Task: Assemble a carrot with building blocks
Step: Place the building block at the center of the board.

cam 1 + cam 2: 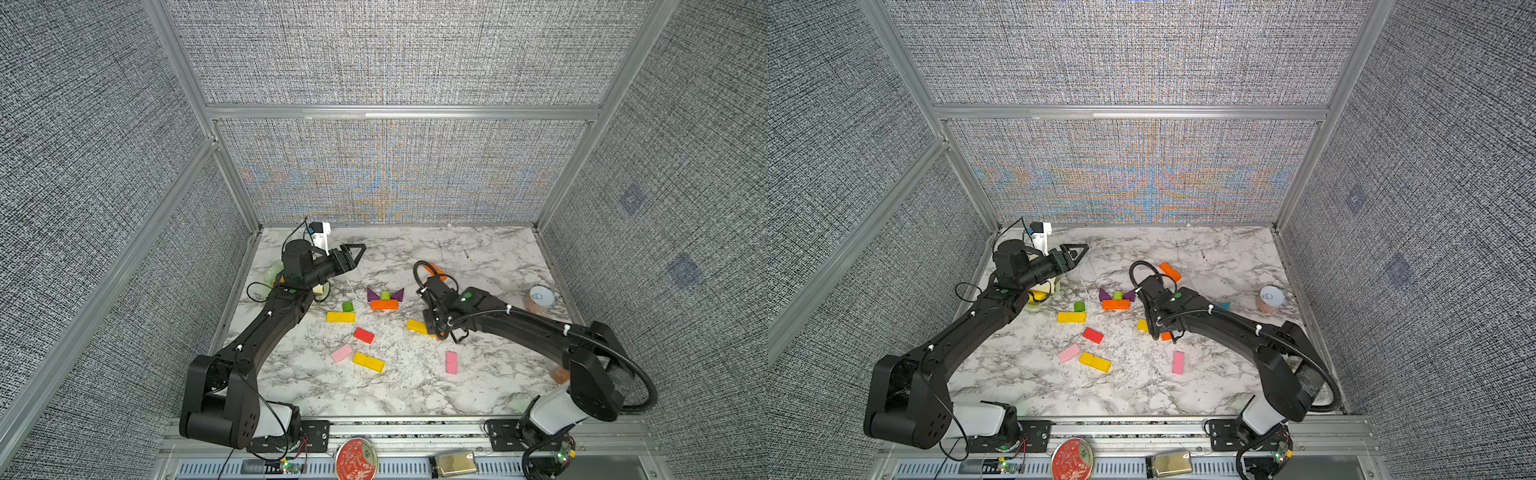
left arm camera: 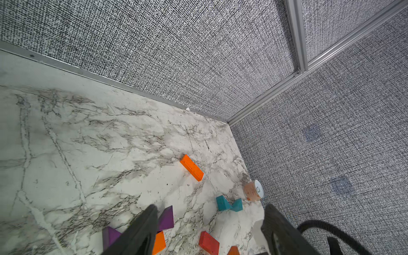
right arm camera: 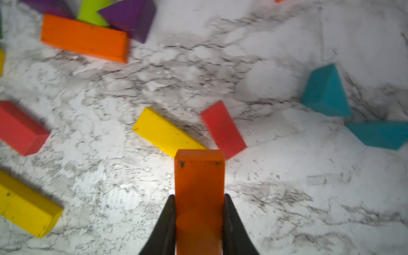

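An orange rectangular bar (image 3: 199, 174), painted matt and scuffed black at its end corners, is grasped by its long sides between the black fingers of the right gripper (image 3: 199, 198). It is held right of the table's middle, and its free end is seen in front of a yellow bar (image 3: 165, 134) and a red bar (image 3: 223, 129). Toward the back, a second orange bar (image 1: 384, 304) is laid flat, with a lime-green stub (image 1: 385, 295) set against its far side between two purple triangular blocks (image 1: 372, 295). Two teal triangular blocks (image 3: 326, 92) are found beside each other, well apart from this group. Pink bars (image 1: 342, 353) and further yellow and red bars are scattered nearer the front. The left gripper (image 1: 360, 248) is mostly open and holds nothing, above the back left of the table (image 1: 415, 386). The table is finished in glossy white marble pattern with grey veins. It is enclosed by walls (image 1: 395, 54) of coarse grey woven fabric, framed with aluminium rails (image 1: 399, 112).
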Robot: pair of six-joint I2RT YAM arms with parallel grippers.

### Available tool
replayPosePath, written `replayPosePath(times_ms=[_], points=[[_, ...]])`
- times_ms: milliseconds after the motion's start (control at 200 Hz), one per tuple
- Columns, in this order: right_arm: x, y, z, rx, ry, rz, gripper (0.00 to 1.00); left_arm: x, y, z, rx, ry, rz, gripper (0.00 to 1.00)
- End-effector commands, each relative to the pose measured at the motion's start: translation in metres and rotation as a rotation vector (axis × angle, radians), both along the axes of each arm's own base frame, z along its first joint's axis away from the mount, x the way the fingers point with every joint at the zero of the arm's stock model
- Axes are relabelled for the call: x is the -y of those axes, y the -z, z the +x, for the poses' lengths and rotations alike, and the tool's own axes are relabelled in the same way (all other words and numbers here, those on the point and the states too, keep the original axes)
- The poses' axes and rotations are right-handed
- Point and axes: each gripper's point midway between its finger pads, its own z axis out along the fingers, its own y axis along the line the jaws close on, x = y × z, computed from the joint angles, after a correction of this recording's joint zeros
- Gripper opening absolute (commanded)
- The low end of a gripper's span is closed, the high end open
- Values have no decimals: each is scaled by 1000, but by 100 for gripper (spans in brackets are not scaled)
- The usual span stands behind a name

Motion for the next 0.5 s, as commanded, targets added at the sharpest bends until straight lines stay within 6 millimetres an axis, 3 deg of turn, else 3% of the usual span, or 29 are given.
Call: replayPosePath(times_ms=[0, 100, 245, 495], points=[[-37, 4, -6, 1, -201, -24, 18, 1, -3, 1, 6, 4, -1, 77], [-70, 12, -9, -11, -328, -38, 17, -1, 0, 2, -1, -4, 5, 77], [-101, 24, 0, -21, -442, -53, 17, -4, 4, 5, -8, -17, 14, 77], [-132, 41, 17, -35, -567, -81, 18, -28, 0, 13, 1, -94, 27, 77]])
